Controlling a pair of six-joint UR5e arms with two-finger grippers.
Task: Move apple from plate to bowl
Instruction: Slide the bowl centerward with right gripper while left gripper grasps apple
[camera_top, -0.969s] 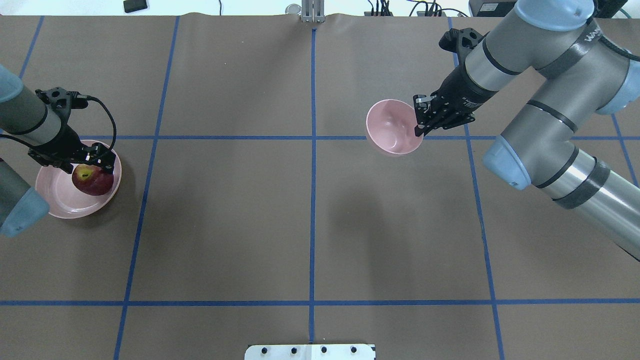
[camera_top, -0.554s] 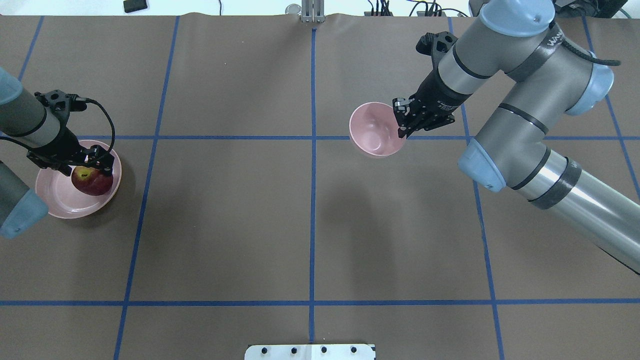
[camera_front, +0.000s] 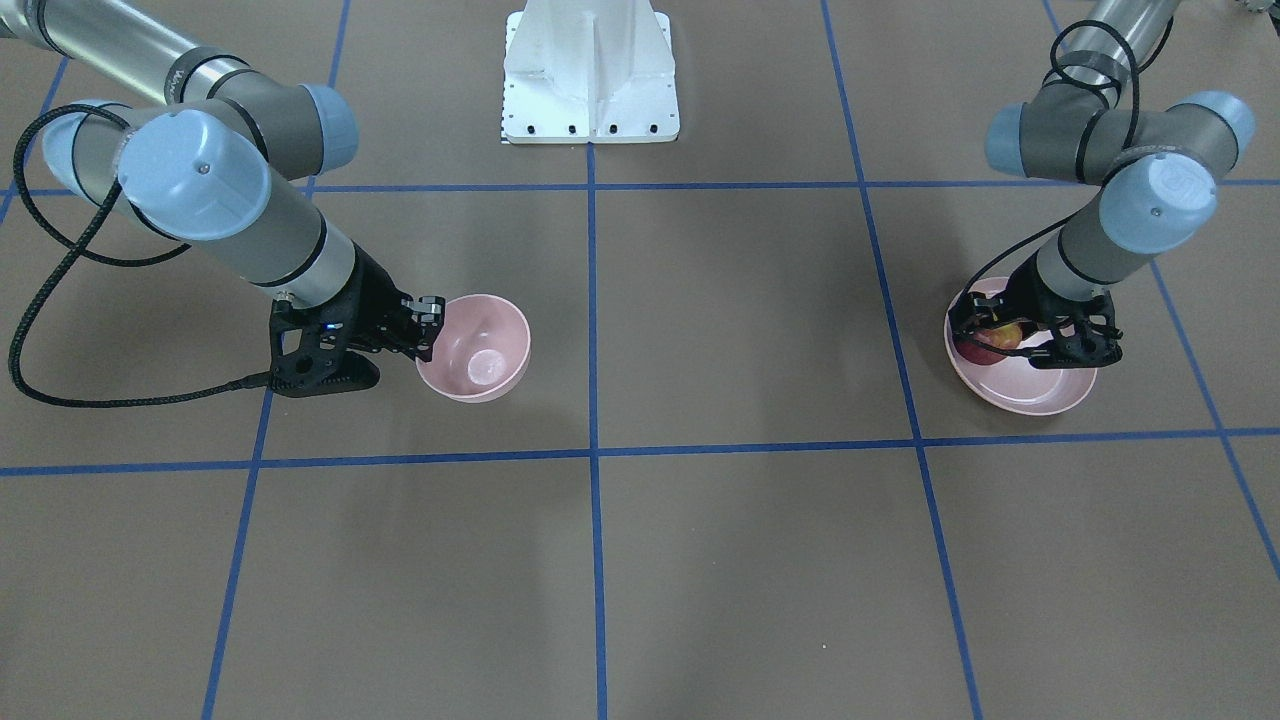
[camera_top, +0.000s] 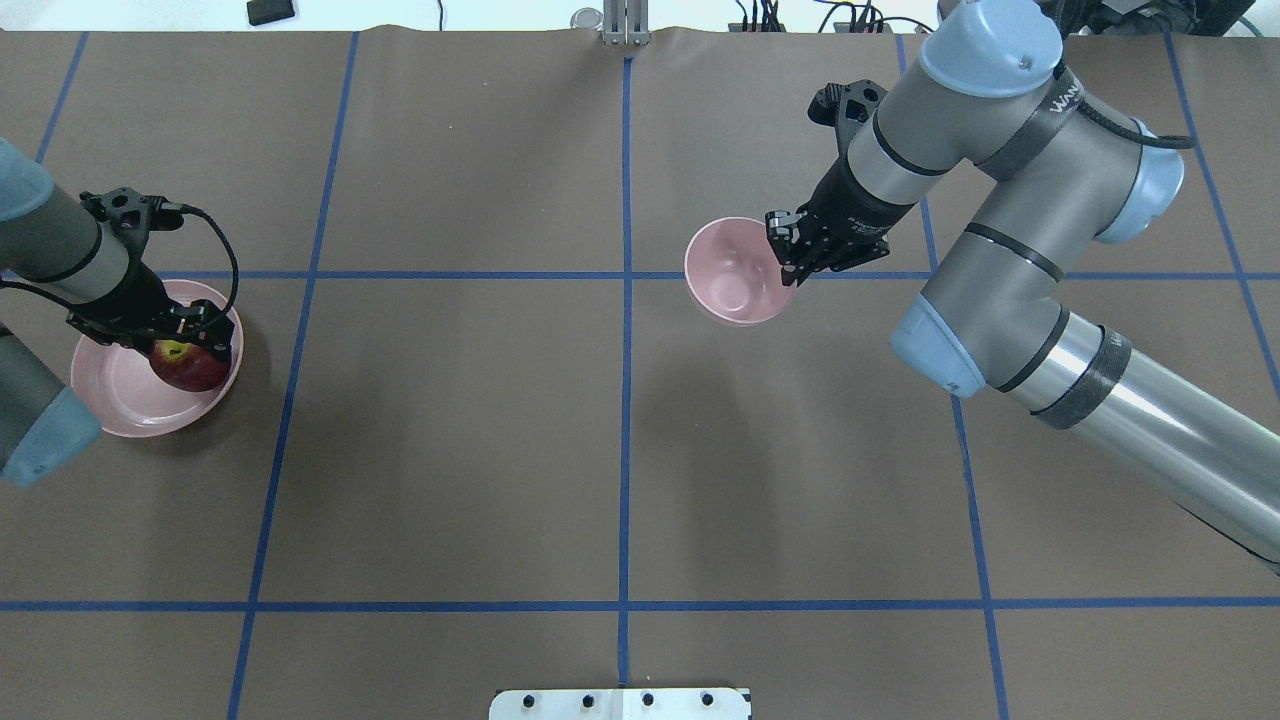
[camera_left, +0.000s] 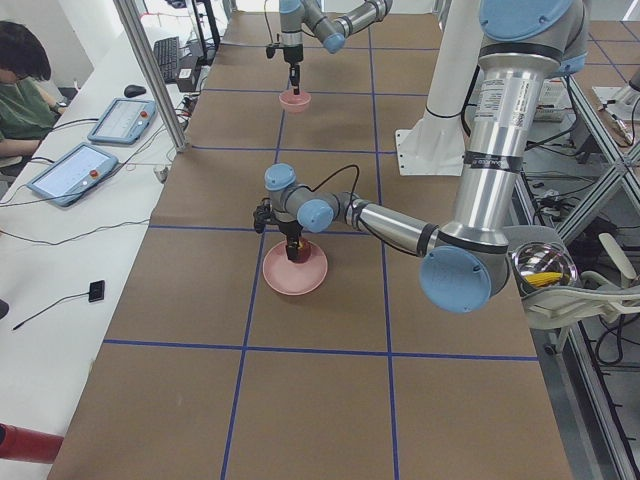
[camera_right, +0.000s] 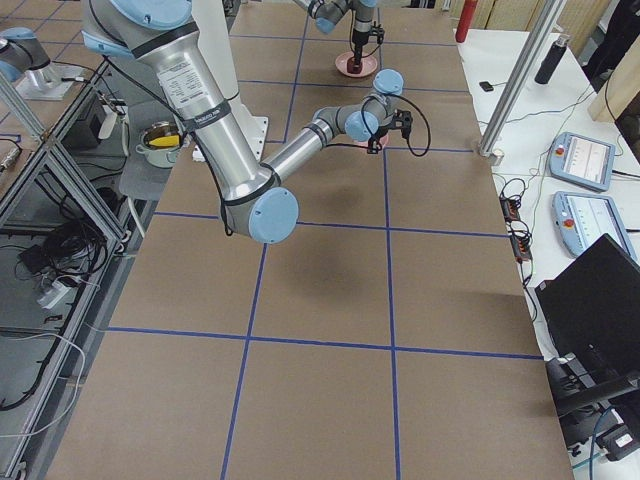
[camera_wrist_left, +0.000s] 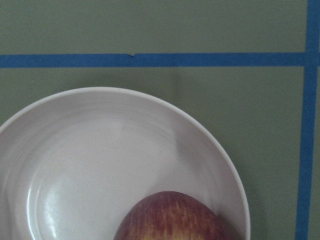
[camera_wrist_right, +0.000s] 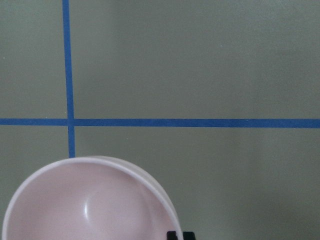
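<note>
Overhead exterior view: found left gripper (camera_top: 188, 352) open around the apple (camera_top: 190, 372), over the plate (camera_top: 110, 392). Found right gripper (camera_top: 785, 268) pinched tight on the bowl (camera_top: 728, 278), well apart. Read only "WAN" on right arm's strap (camera_top: 1057, 103).

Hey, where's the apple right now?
In the overhead view the apple is at the far left, on the right part of the plate, between the fingers of the left tool.
</note>
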